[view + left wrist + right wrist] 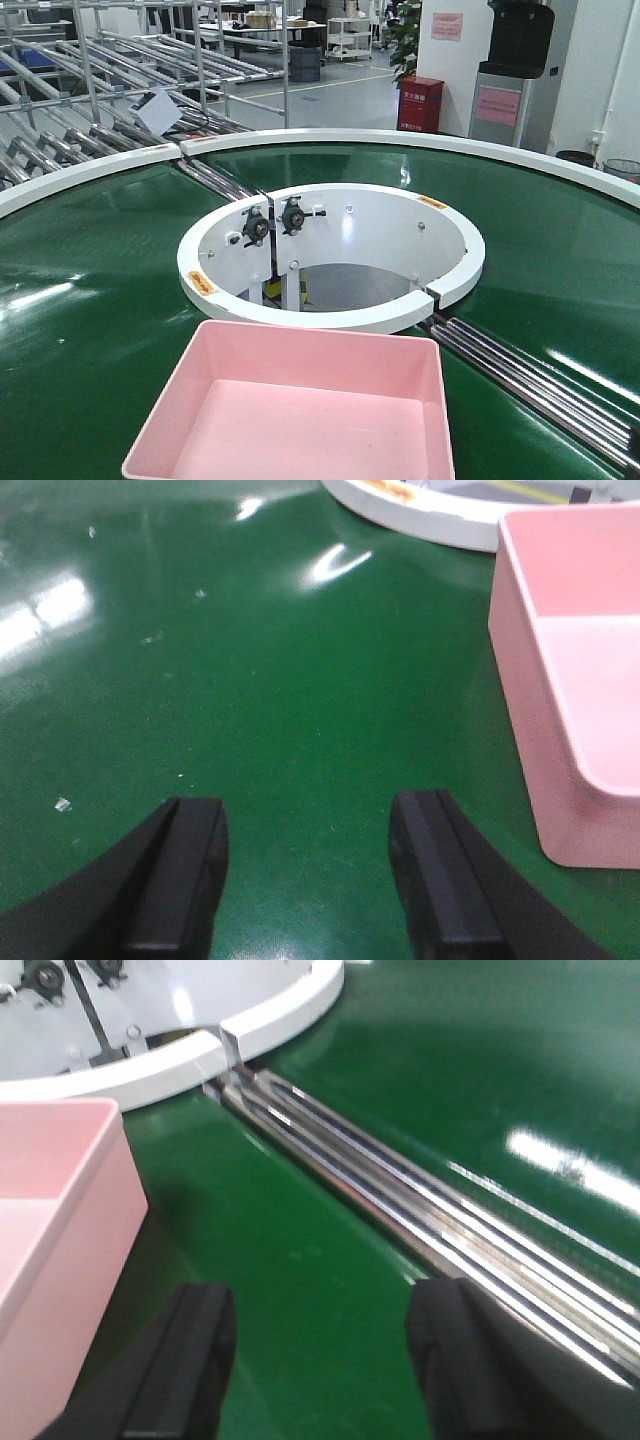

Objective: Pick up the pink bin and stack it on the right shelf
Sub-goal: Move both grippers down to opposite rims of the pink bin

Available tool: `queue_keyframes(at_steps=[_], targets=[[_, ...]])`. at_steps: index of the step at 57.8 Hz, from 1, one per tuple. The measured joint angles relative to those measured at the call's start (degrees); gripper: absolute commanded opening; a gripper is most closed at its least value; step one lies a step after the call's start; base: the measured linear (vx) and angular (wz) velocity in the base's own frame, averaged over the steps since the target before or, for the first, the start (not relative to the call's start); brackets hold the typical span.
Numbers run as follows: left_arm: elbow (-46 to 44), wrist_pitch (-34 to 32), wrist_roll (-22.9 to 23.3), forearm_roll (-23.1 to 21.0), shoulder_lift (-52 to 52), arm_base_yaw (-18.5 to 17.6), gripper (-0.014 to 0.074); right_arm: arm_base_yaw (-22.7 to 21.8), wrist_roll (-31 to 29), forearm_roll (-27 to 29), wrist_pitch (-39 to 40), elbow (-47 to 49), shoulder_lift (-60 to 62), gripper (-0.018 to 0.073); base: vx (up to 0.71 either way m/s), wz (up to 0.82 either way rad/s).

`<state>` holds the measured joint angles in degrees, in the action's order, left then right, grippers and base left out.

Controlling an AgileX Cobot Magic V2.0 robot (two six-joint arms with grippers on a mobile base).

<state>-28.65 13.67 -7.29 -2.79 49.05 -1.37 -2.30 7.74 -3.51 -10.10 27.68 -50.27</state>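
- The pink bin (300,410) is sitting upright on the green conveyor belt (90,300), at the near edge of the front view, with its open top facing up.
- The bin's far rim is lying just beside the white ring (300,312) that is bordering the belt's round central opening; I cannot tell whether they are touching.
- The left gripper (308,830) is hovering over bare belt to the left of the bin, its two black fingers standing well apart and holding nothing; the bin's left wall is showing just beyond the right-hand finger.
- The right gripper (325,1310) is hovering over the belt on the bin's right side, its fingers likewise spread wide and gripping nothing; the bin's corner is showing near the left-hand finger.
- A strip of metal rollers (530,380) is running across the belt from the gap in the white ring, out to the right of the bin.
- Beyond the belt, grey roller racks (100,110) are standing at the back left and a red cabinet (420,103) is standing by the far wall.
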Motion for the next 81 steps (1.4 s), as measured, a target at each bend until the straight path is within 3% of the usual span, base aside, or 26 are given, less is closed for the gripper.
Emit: queue_keyframes(at_steps=[5,14,26,35,46,61,68,73,81], targets=[[-5.8,1.8,0.0,0.0,5.4,-1.4,0.0501,2.2,-0.5,0.4,-4.9,3.8,-4.5,0.0469,0.00,0.00],[-17.1,5.0,0.0,0.0,16.3,-5.2,0.0501,10.7,-1.8,0.6,-9.5,13.1,-15.1,0.0467,0.00,0.00],[-33.0,14.1,-0.1,-0.1,31.6,-9.1,0.0501,17.4,2.0,1.3,-15.7,29.6,-33.1,0.0467,0.00,0.00],[-43.1,18.8,-0.2,-0.9,41.7,-10.8,0.0501,17.8,5.7,3.5,-22.7,39.8,-43.9,0.0467,0.00,0.00],[-50.6,23.0,-4.7,-7.5,51.3,-11.1,0.0501,17.8,6.2,5.4,-26.6,48.9,-53.5,0.0467,0.00,0.00],[-53.5,24.4,-10.1,-16.4,59.8,-11.1,0.0501,17.8,7.3,5.6,-29.4,52.1,-59.7,0.0426,0.00,0.00],[-53.6,25.9,-12.3,-18.0,62.4,-11.1,0.0484,17.8,7.4,5.6,-29.7,52.0,-60.6,0.0370,0.00,0.00],[-53.6,26.4,-12.5,-18.2,63.5,-11.1,0.0430,17.8,7.4,5.8,-29.9,52.0,-60.6,0.0321,0.00,0.00],[-53.7,26.4,-12.6,-18.3,63.8,-11.1,0.0230,17.8,7.4,6.5,-30.6,52.1,-60.6,0.0150,0.00,0.00]])
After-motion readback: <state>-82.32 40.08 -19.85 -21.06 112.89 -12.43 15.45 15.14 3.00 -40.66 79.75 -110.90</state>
